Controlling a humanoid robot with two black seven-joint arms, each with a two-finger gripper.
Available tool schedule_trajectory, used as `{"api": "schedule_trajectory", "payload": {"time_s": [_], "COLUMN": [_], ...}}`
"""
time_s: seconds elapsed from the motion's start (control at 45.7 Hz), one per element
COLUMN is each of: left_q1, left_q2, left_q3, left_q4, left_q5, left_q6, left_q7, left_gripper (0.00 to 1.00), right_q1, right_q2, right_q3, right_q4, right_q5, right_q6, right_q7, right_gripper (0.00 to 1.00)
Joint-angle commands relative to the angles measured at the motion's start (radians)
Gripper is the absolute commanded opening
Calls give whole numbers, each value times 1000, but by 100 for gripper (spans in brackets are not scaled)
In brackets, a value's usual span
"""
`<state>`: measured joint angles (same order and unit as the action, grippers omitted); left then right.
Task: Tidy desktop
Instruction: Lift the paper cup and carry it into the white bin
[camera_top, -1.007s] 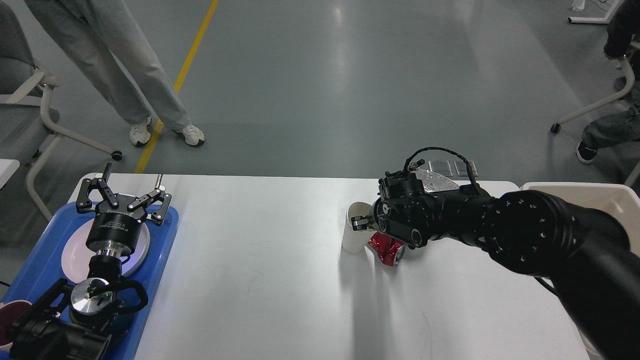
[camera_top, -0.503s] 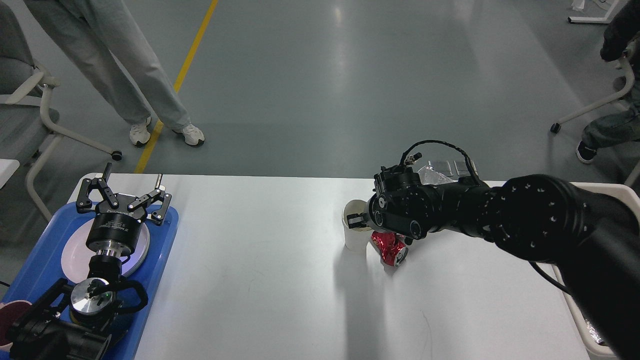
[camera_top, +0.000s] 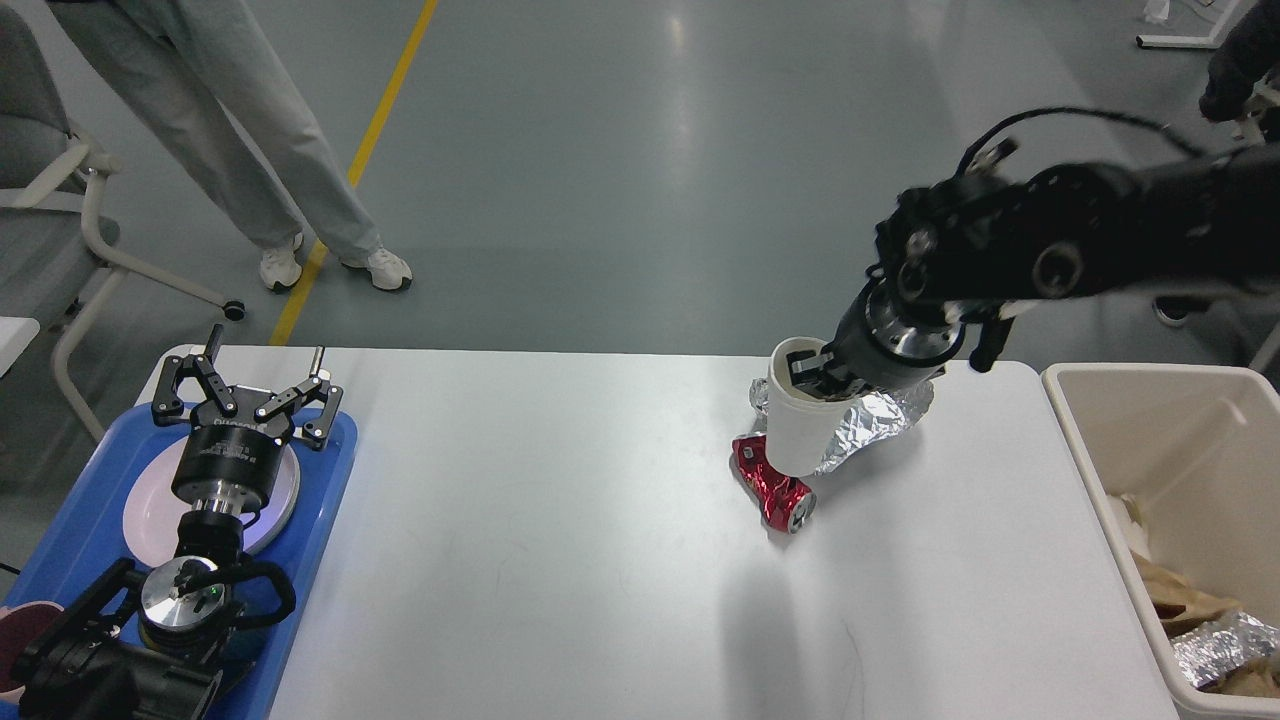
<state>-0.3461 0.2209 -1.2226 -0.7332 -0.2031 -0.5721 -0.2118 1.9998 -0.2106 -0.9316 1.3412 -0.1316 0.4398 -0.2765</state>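
Note:
The white desktop (camera_top: 560, 540) fills the lower part of the head view. My right gripper (camera_top: 818, 377) is shut on the rim of a white paper cup (camera_top: 800, 425), holding it lifted and tilted above the table's far right part. Behind the cup lies a crumpled piece of silver foil (camera_top: 870, 425). A crushed red can (camera_top: 772, 485) lies on the table just below the cup. My left gripper (camera_top: 243, 395) stands open over the blue tray (camera_top: 320, 490) at the far left, holding nothing.
A white plate (camera_top: 150, 505) rests in the blue tray under my left arm. A cream bin (camera_top: 1150, 440) with foil and paper scraps stands off the table's right end. A person stands on the floor beyond the table, with chairs at both sides.
My right arm has risen and swung right, lifting the paper cup off the table. The foil and the cream bin, hidden by the arm before, now show. The left arm has not moved.

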Motion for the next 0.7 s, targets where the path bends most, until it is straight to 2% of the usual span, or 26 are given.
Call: {"api": "schedule_trajectory", "payload": {"time_s": [0.0, 0.066, 0.153, 0.197, 0.219, 0.372, 0.503, 0.613, 0.678], "left_q1": [1, -1, 1, 1, 1, 1, 1, 1, 1], "left_q2": [0, 0, 0, 0, 0, 0, 0, 0, 0], "left_q3": [0, 0, 0, 0, 0, 0, 0, 0, 0], "left_q4": [0, 0, 0, 0, 0, 0, 0, 0, 0], "left_q5": [-1, -1, -1, -1, -1, -1, -1, -1, -1], "left_q6": [2, 2, 2, 2, 2, 2, 2, 2, 2], "left_q7": [-1, -1, -1, -1, -1, -1, 0, -1, -1], "left_gripper": [96, 96, 96, 96, 96, 96, 96, 96, 96], "right_q1": [174, 264, 362, 401, 418, 504, 514, 502, 455], "right_q2": [-78, -92, -124, -125, -125, -125, -128, -145, -220], "right_q3": [-119, -203, -318, -375, -400, -524, -598, -690, -743], "right_q4": [122, 180, 249, 274, 288, 320, 316, 286, 260], "right_q5": [38, 40, 40, 40, 40, 40, 40, 49, 50], "right_q6": [77, 97, 99, 91, 86, 85, 83, 62, 17], "right_q7": [17, 63, 232, 289, 302, 326, 387, 385, 379], "right_gripper": [0, 0, 0, 0, 0, 0, 0, 0, 0]}}
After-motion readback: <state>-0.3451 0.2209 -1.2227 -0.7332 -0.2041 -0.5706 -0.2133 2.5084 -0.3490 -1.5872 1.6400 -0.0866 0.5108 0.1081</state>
